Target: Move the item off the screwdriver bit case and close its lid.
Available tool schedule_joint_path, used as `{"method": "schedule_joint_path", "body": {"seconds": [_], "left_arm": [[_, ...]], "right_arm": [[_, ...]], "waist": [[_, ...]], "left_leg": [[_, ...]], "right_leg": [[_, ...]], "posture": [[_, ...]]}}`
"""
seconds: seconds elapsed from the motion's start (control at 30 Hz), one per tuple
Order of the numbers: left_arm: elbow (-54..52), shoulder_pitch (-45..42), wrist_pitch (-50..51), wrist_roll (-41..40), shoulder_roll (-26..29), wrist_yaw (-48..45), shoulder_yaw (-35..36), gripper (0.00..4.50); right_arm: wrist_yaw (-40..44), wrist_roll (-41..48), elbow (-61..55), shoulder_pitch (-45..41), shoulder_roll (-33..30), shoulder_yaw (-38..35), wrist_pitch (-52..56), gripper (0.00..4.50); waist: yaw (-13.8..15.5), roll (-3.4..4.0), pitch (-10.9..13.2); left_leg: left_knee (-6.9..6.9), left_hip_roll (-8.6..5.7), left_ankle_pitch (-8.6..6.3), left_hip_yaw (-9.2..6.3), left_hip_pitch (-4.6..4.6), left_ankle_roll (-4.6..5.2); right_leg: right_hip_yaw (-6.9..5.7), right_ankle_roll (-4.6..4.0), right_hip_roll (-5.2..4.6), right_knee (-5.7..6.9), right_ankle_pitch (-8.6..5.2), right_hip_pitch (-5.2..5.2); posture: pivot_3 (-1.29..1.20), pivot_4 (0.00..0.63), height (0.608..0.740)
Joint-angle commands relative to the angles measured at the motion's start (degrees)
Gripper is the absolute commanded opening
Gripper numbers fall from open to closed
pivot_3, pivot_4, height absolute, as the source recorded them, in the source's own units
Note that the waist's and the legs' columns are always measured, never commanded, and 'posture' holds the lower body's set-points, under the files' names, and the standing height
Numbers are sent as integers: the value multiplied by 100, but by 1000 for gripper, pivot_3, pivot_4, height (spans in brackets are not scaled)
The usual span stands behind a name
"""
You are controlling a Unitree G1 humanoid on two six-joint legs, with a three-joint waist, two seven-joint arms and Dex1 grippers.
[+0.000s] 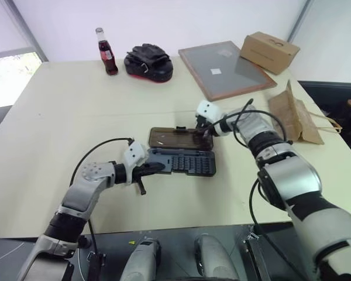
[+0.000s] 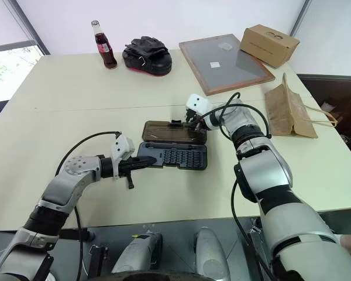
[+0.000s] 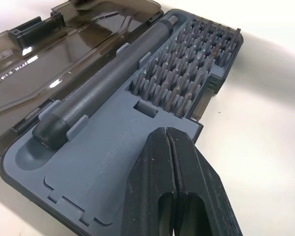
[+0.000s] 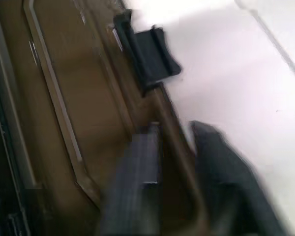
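The screwdriver bit case (image 1: 184, 162) lies open in the middle of the table, with rows of bits and a grey driver (image 3: 113, 73) in its tray. Its smoky brown lid (image 1: 175, 138) lies flat on the table behind it. My left gripper (image 1: 159, 167) is shut, its tips over the left end of the tray (image 3: 88, 167). My right gripper (image 1: 203, 133) is at the lid's far right edge, fingers (image 4: 142, 147) apart on either side of the rim, near the latch tab (image 4: 150, 51). The item, a brown paper bag (image 1: 292, 114), lies on the table to the right, well clear of the case.
At the back of the table stand a cola bottle (image 1: 107, 51), a black-and-red bundle (image 1: 149, 61), a framed grey board (image 1: 225, 69) and a cardboard box (image 1: 269, 51). Bare tabletop (image 1: 64, 117) spreads left of the case and in front of it.
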Motion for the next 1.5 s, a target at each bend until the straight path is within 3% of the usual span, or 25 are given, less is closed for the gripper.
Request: {"method": "schedule_joint_path", "body": {"seconds": [0.03, 0.37, 0.47, 0.53, 0.57, 0.9, 1.13, 1.33, 1.5], "left_arm": [[-161, -41, -60, -6, 16, 48, 138, 0], [-246, 15, -69, -11, 30, 182, 167, 0], [-282, 27, -71, -16, 28, 226, 182, 0], [-300, 28, -74, -18, 27, 245, 193, 0], [-320, 35, -73, -20, 28, 257, 197, 0], [-468, 16, -43, -68, 39, 388, 302, 0], [-329, -377, 157, -324, -97, 712, 821, 0], [299, -1133, 245, -558, -217, 1212, 1541, 0], [1149, -1717, 32, -500, -167, 1543, 1953, 0]], "right_arm": [[-20, -154, 254, 24, 121, 85, 61, 1800], [-86, -264, 418, -22, 176, 125, 67, 1800], [-75, -327, 439, 28, 177, 181, 38, 958], [-54, -381, 454, 59, 182, 198, 26, 54], [-43, -409, 458, 74, 183, 203, 17, 12], [77, -546, 469, 129, 191, 304, -76, 12], [-172, -896, 269, -69, 120, 572, -751, 12], [-501, -1171, -205, -286, -43, 826, -1467, 12], [-341, -1020, -1270, -38, -160, 751, -1494, 12]], "waist": [[1, 0, 0], [-41, 0, -1], [-51, 0, -1], [-56, -7, -7], [-60, -12, -10], [-101, -9, -11], [-104, -10, -11], [-108, -7, -5], [-103, -7, -2]], "left_leg": [[-1, 0, 0, 0, 0, 0], [0, 0, 0, -2, 0, 0], [0, 0, 0, -2, 0, 0], [-1, 0, 0, -3, 0, 0], [-1, 0, 0, -4, 2, 0], [-3, 2, 0, -7, 7, 0], [-2, 2, 0, -7, 7, 0], [-2, 2, 0, -6, 7, -1], [-2, 1, 2, -7, -15, -3]], "right_leg": [[0, 0, 0, -2, 0, 1], [0, 0, 1, 0, 0, 1], [0, 0, 1, 0, 0, 1], [-1, 0, 1, 0, 0, 1], [-1, 0, 3, -1, 0, 3], [-1, -1, 6, -1, -1, 8], [-1, -1, 6, -1, -1, 8], [0, 0, 8, 1, 0, 3], [0, 0, 7, 1, 0, -20]], "posture": [[0, 150, 740], [0, 150, 740], [0, 150, 740], [0, 150, 740], [0, 150, 740], [0, 150, 740], [0, 150, 740], [0, 150, 740], [0, 150, 740]]}}
